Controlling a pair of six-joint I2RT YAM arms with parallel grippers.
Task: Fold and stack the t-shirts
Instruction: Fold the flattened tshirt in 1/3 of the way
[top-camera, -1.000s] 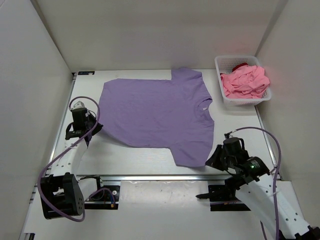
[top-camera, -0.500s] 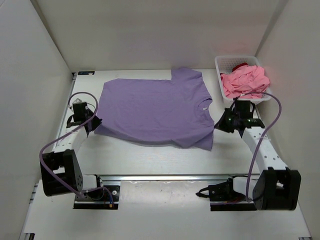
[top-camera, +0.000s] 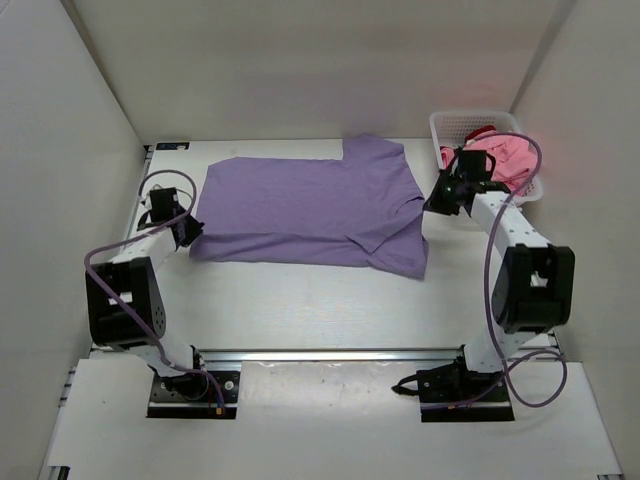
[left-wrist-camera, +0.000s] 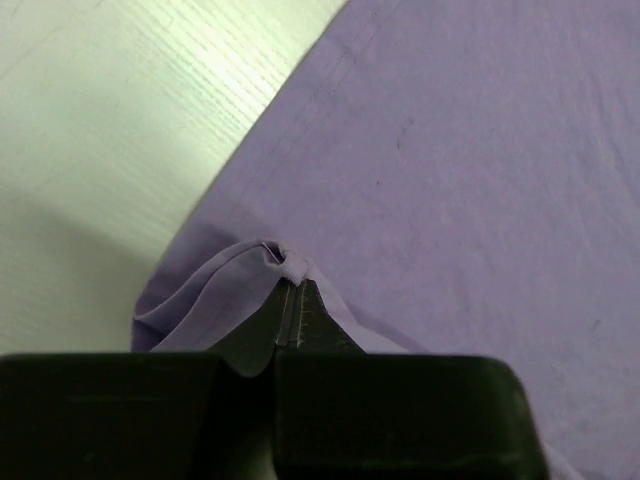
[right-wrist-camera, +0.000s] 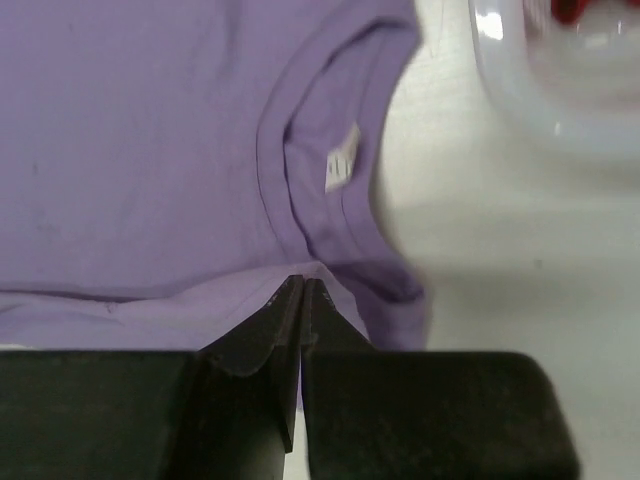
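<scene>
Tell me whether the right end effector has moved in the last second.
Yes: the right end effector went from nearer the front of the table to beside the white basket, pulling the lavender t-shirt along.

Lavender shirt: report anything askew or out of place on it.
The lavender shirt lies lopsided mid-fold: its right near corner sits further forward than its left, and a sleeve juts out on the far side. No damage shows.

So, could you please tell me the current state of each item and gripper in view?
lavender t-shirt: flat on table, near edge partly folded over.
pink t-shirt: crumpled in basket, unfolded.
dark red t-shirt: in basket, mostly hidden.
left gripper: shut on lavender t-shirt.
right gripper: shut on lavender t-shirt.
</scene>
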